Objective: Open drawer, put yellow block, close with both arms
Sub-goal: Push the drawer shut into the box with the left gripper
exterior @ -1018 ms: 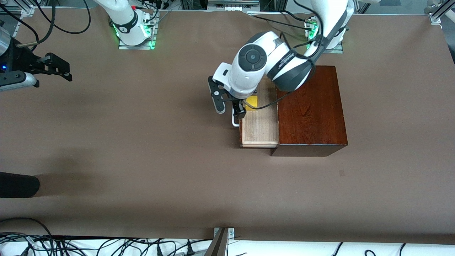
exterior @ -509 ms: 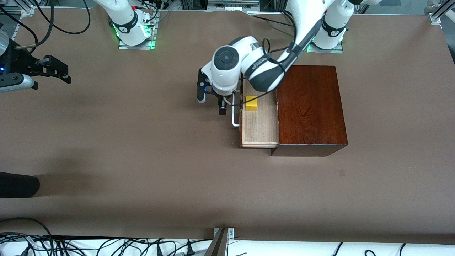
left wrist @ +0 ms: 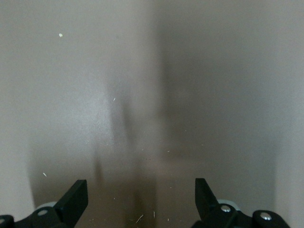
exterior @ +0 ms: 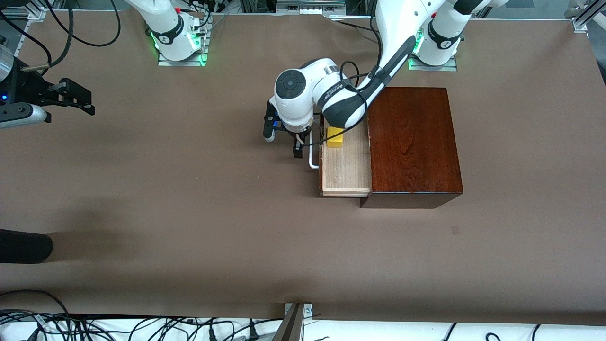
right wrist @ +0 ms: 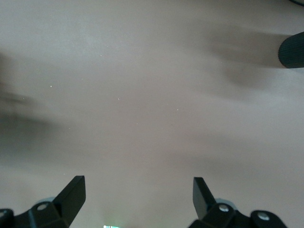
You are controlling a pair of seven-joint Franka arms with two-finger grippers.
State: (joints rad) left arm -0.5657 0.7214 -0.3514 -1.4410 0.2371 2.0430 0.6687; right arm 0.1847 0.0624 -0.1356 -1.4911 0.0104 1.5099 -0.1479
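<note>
Partly, the left arm's wrist and forearm cover the end of the drawer (exterior: 348,166) that lies farther from the front camera, along with the upper stretch of its white handle (exterior: 312,158), so only the nearer part of the pale tray and the lower curve of the handle show. The yellow block (exterior: 335,137) sits inside the open drawer, toward that covered end, just beside the drawer front, apart from any finger. The mahogany box (exterior: 414,142) stands whole toward the left arm's end of the table. The left gripper (exterior: 284,142) hangs over bare table (exterior: 189,199) beside the handle; its wrist view shows both fingers (left wrist: 73,199) spread wide with only tabletop between them. The right gripper (exterior: 83,102) waits at the right arm's end of the table, its body cut off by the picture's edge, fingers (right wrist: 71,194) likewise spread over bare surface. Compared with a second ago, the left gripper has left the drawer, where it hung at the block, and moved out past the handle; the block and drawer have stayed put.
</note>
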